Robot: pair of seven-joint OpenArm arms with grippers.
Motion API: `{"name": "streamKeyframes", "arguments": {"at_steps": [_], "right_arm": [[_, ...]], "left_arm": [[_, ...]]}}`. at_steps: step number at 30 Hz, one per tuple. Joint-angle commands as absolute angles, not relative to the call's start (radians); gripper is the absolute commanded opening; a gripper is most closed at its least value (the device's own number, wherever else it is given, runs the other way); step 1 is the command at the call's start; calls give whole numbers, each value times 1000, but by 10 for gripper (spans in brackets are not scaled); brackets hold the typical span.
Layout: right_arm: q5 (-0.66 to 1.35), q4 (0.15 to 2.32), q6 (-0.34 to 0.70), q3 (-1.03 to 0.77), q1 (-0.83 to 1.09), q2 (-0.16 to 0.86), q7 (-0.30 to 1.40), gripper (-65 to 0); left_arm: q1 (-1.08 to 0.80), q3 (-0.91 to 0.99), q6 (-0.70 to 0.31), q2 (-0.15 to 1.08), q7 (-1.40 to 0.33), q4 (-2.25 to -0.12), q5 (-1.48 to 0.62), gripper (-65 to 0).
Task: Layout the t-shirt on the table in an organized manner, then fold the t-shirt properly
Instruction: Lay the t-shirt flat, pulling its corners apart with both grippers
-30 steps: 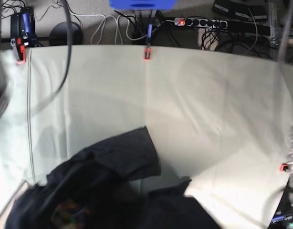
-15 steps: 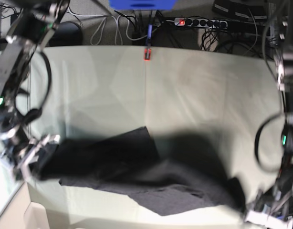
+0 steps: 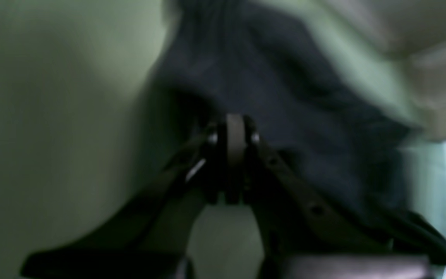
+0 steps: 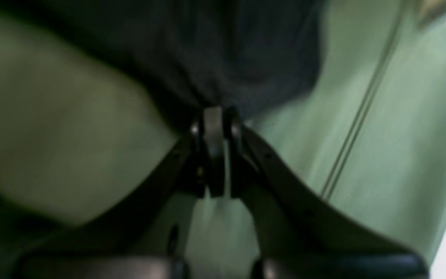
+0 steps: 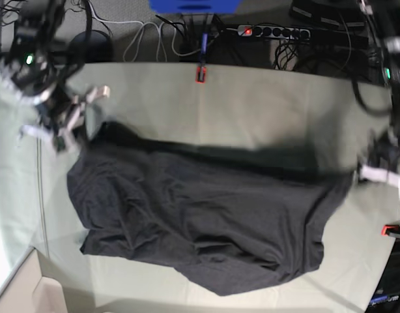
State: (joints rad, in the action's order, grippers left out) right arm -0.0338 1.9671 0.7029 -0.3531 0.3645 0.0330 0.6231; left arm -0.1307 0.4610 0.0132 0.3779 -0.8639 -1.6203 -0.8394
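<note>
The charcoal t-shirt (image 5: 200, 215) hangs stretched wide across the pale green table (image 5: 252, 111), plain side showing and its lower part wrinkled. At the base view's left, my right gripper (image 5: 89, 127) is shut on one upper corner of the t-shirt. My left gripper (image 5: 357, 176), at that view's right, is shut on the other end. The right wrist view has the right gripper (image 4: 213, 124) pinching bunched t-shirt fabric (image 4: 227, 50). In the left wrist view the left gripper (image 3: 234, 131) is closed against the t-shirt (image 3: 285, 97). Both wrist views are blurred.
Red clamps sit at the table's far edge (image 5: 200, 74) and right edge (image 5: 390, 229). A power strip (image 5: 271, 30) and cables lie on the floor behind the table. A pale box corner (image 5: 24, 293) shows at the front left.
The t-shirt went from a heap at the table's front to a wide stretched sheet. Both grippers came into view and swung toward the far side, pulling the fabric's ends apart and up the table.
</note>
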Motion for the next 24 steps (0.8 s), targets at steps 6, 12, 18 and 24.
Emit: {"name": "streamKeyframes", "arguments": {"at_steps": [6,12,18,24], "right_arm": [[-16,1994,698,-358,473,16,585,-650],[-18,1997,698,-348,610,21,481,-650],[-19,1994,698,-374,737,47,329,-650],[-19,1988,698,-404,785,68,275,-650]], "left_arm": [[-205,481,-2,386,-837,-1613,-843,-650],[-257,489,-4,390,-834,-1626,-842,-650],[-315,618,-4,392,-839,-1679,-845,-650],[-349,690,-4,390,-839,-1713,-842,-650]]}}
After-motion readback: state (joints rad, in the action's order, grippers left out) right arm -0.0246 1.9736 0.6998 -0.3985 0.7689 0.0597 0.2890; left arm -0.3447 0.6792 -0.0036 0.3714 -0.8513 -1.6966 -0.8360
